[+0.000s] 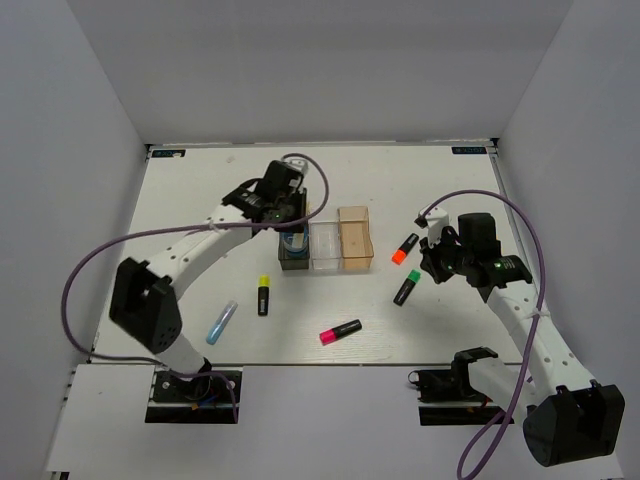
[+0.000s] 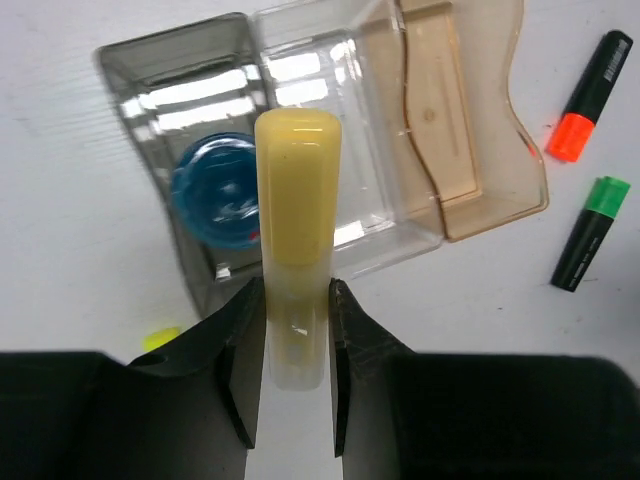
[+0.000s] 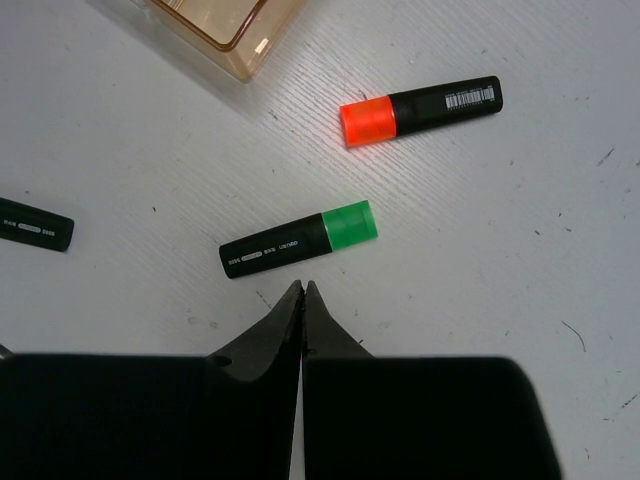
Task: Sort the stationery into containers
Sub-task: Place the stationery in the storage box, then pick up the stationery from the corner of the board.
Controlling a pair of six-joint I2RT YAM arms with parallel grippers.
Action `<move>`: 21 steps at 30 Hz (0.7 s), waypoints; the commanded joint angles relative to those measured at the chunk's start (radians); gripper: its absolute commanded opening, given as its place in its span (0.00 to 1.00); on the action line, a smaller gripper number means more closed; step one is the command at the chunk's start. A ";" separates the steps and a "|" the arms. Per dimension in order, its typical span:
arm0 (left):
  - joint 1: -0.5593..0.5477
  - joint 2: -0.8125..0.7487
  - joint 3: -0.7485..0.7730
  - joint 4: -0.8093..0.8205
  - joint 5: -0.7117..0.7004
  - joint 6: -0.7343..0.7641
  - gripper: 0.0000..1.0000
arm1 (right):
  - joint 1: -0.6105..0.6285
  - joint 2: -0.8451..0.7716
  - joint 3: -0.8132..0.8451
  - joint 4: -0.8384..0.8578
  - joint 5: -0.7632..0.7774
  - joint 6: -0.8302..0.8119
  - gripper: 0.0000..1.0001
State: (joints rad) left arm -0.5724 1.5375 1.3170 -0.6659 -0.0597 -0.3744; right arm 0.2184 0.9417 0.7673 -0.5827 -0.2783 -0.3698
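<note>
Left wrist view: your left end effector (image 2: 297, 292) is clamped on the tail of the pale-yellow pen (image 2: 298, 190), likely so its free length can drop into a bin. The pen's long axis runs straight ahead of the fingertips, rounded end leading, over the wall between the smoky grey bin (image 2: 150, 70) and the clear bin (image 2: 310, 40). Your right end effector (image 3: 302, 290) is pinched together and empty, just behind the green-capped highlighter (image 3: 300, 240).

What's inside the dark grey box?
A round blue tape roll sits inside the dark grey bin. The pale-yellow pen held in front of the camera covers one edge of the roll and some of the floor, so anything there is hidden.
</note>
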 commanded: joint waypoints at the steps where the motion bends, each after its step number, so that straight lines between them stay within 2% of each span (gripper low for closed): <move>1: -0.044 0.140 0.115 0.014 -0.008 -0.060 0.01 | 0.001 0.000 -0.003 0.004 0.007 0.009 0.00; 9: -0.109 0.380 0.333 -0.011 -0.058 -0.104 0.11 | 0.001 -0.004 0.000 0.006 0.017 0.009 0.00; 10: -0.107 0.403 0.346 -0.020 -0.066 -0.104 0.13 | 0.002 -0.004 -0.002 0.007 0.018 0.008 0.07; 11: -0.109 0.421 0.372 -0.026 -0.063 -0.104 0.19 | 0.002 -0.007 -0.002 0.004 0.021 0.011 0.15; 12: -0.109 0.430 0.376 -0.034 -0.066 -0.103 0.39 | 0.004 -0.006 0.000 0.006 0.021 0.009 0.24; 13: -0.107 0.440 0.381 -0.040 -0.063 -0.100 0.51 | 0.003 -0.007 0.000 0.007 0.019 0.008 0.44; 15: -0.107 0.443 0.383 -0.041 -0.060 -0.097 0.62 | 0.001 -0.009 0.000 0.007 0.021 0.008 0.55; 16: -0.109 0.438 0.381 -0.037 -0.058 -0.095 0.72 | 0.002 -0.007 -0.002 0.006 0.021 0.008 0.60; 19: -0.107 0.400 0.370 -0.026 -0.058 -0.089 0.80 | 0.004 0.000 -0.002 0.029 0.028 0.032 0.60; 21: -0.109 0.337 0.357 -0.029 -0.060 -0.075 0.80 | 0.006 0.015 -0.002 0.065 0.031 0.121 0.51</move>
State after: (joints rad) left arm -0.6765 2.0026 1.6623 -0.6998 -0.1062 -0.4652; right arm 0.2184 0.9440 0.7673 -0.5751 -0.2558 -0.3416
